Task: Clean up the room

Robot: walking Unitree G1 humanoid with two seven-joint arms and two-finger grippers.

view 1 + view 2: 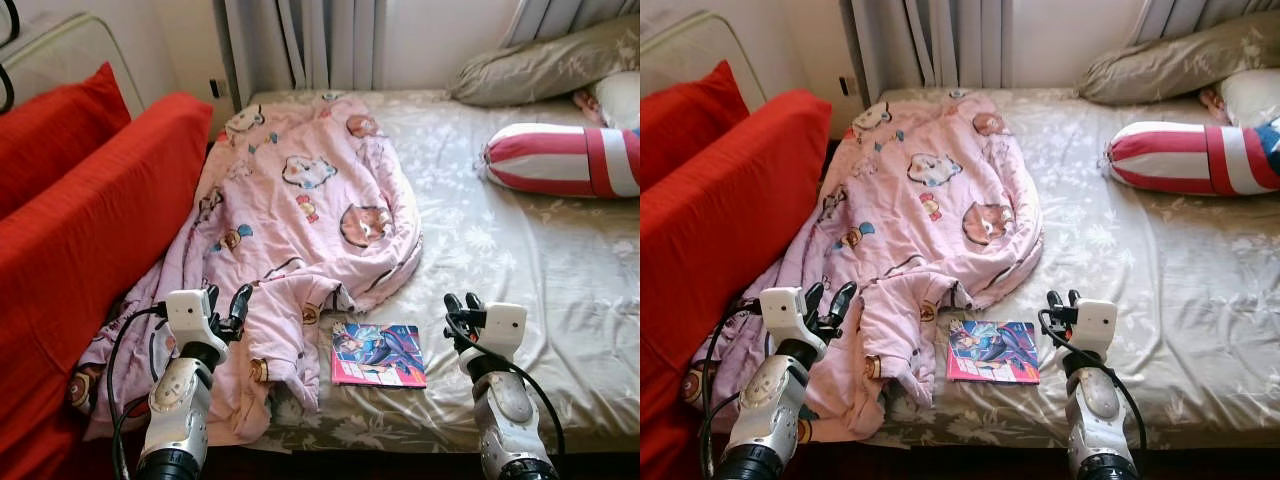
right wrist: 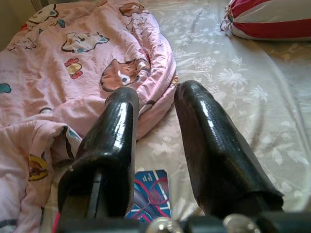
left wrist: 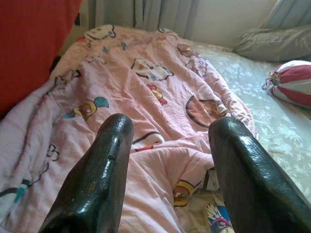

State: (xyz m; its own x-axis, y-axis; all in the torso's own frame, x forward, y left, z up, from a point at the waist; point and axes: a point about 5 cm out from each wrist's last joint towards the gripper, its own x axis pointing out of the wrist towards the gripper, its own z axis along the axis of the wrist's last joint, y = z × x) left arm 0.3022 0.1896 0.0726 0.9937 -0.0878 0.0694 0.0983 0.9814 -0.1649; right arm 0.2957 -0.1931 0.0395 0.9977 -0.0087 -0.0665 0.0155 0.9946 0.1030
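Observation:
A crumpled pink cartoon-print blanket (image 1: 300, 200) lies across the left half of the bed and hangs over its near edge. A colourful comic book (image 1: 378, 355) lies flat on the grey floral sheet (image 1: 500, 250), right beside the blanket's hanging corner. My left gripper (image 1: 227, 297) hovers open over the blanket's near left part; in the left wrist view the fingers (image 3: 109, 160) are spread wide above the pink cloth (image 3: 146, 97). My right gripper (image 1: 462, 302) stands open above the sheet, a little to the right of the book (image 2: 150, 194), with nothing between its fingers (image 2: 204, 141).
A red-and-white striped bolster (image 1: 565, 158) lies at the right of the bed, with grey pillows (image 1: 540, 65) behind it. A red sofa (image 1: 90, 210) with a red cushion stands close along the bed's left side. Curtains (image 1: 300, 40) hang behind the bed.

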